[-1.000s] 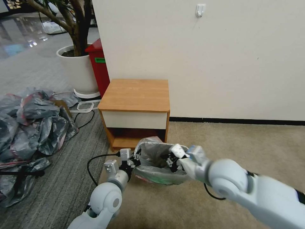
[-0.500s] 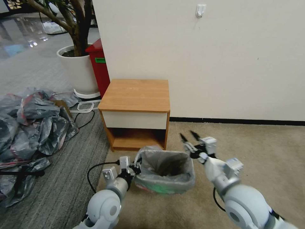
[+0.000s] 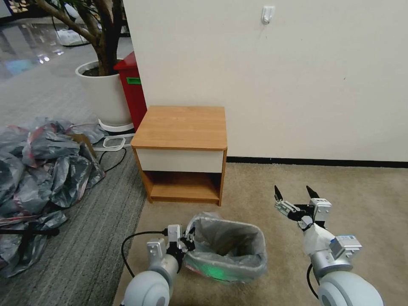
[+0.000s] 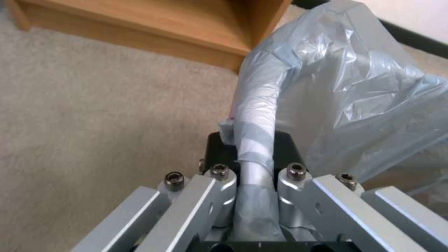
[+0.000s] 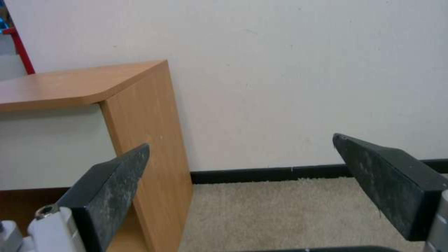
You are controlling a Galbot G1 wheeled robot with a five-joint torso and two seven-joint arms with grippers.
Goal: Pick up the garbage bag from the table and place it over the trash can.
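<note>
Beige carpet, garbage bag over trash can rim; right tool spread

Even, soft indoor light is seen throughout; glare is caught on the garbage bag, and the left gripper's linkage is rendered slightly blurred.

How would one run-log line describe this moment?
left gripper: shut on grey plastic garbage bag rim | bag lines cream trash can | right gripper: open, apart

garbage bag: lining trash can | table: top bare, behind can
</note>
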